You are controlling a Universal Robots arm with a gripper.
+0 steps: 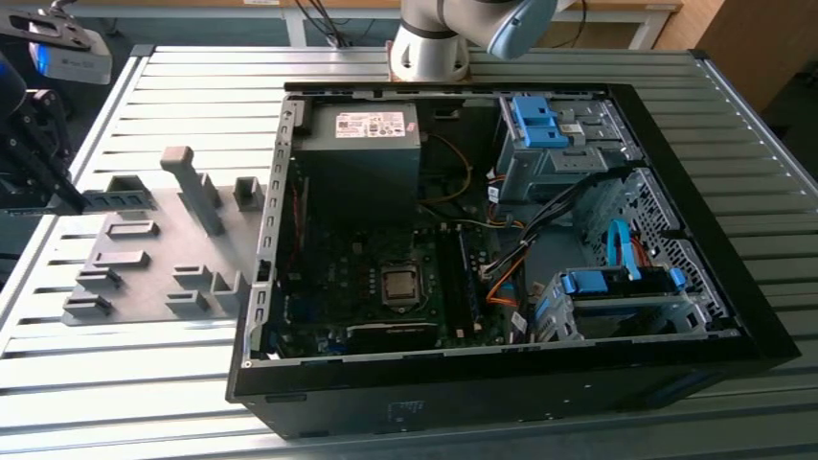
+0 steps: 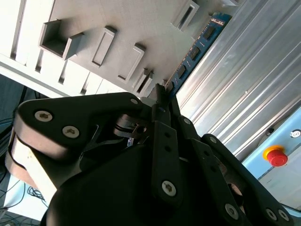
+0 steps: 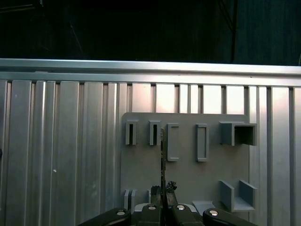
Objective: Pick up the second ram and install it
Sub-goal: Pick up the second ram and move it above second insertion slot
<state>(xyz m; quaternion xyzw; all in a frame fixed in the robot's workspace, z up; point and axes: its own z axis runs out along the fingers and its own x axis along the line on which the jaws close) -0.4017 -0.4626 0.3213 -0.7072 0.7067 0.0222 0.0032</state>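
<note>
My claw is closed tight on one end of the second ram, and the stick is over the grey fixture plate on the tabletop. I judge the picking done. The install into the open computer case, well apart, is left.

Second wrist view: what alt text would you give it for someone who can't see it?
A black claw grips one end of the second ram, a thin blue-green circuit-board stick with dark chips, held above a grey fixture plate with rectangular slots. A ribbed metal table runs alongside, and a red button sits beyond it.
</note>
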